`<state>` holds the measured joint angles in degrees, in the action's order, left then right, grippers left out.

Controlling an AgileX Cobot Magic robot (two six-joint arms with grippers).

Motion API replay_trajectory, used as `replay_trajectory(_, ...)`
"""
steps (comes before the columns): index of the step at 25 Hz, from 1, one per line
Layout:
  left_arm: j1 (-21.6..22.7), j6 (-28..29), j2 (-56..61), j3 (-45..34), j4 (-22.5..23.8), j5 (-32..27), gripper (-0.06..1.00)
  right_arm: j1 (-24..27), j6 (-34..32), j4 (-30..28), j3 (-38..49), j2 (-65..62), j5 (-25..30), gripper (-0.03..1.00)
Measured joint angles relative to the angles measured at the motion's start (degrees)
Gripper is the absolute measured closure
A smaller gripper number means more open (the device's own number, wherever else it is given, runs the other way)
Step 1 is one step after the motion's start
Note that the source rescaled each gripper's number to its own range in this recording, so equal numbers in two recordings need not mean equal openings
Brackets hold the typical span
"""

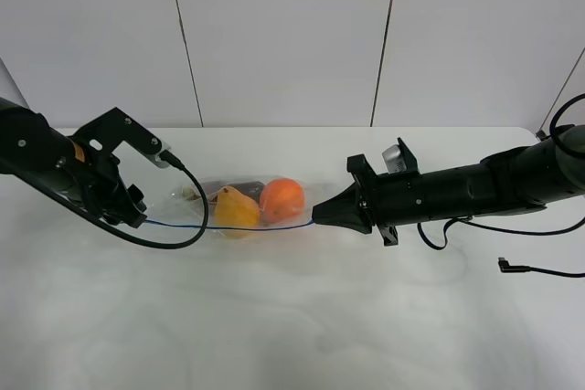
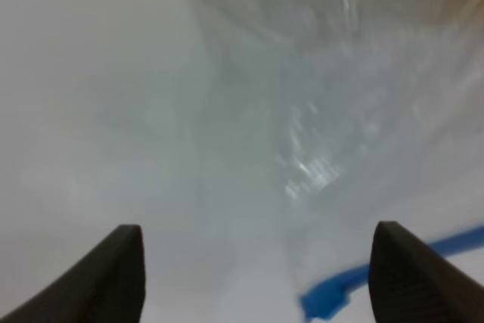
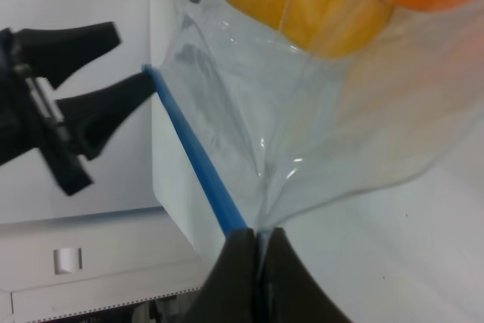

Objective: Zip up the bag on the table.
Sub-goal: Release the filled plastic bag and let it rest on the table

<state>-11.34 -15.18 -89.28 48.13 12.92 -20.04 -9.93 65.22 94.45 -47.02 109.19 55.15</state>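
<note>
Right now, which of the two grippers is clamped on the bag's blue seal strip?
The right gripper: shut on one end of the blue seal strip of the bag. The left gripper stands wide open at the strip's other end, gripping nothing.

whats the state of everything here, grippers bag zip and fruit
bag: resting on the table, fruit inside
seal strip: runs straight between the grippers; sealed or not, cannot tell
left gripper: open, holding nothing
right gripper: shut on the bag's corner by the seal strip
orange: inside the bag
pear: inside the bag, touching the orange
</note>
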Motion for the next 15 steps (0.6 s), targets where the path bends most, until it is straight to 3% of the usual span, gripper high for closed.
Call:
replay_trajectory(8,0.0,7.59,14.47,0.0,0.0,-3.6,-0.02,0.0,0.37,-0.4,0.0,0.0,-0.19,0.97)
replay_trajectory(15,0.0,15.6,24.94,0.09,-0.05,-11.39,-0.02,0.0,0.62,-0.84,0.0,0.0,-0.29,0.97)
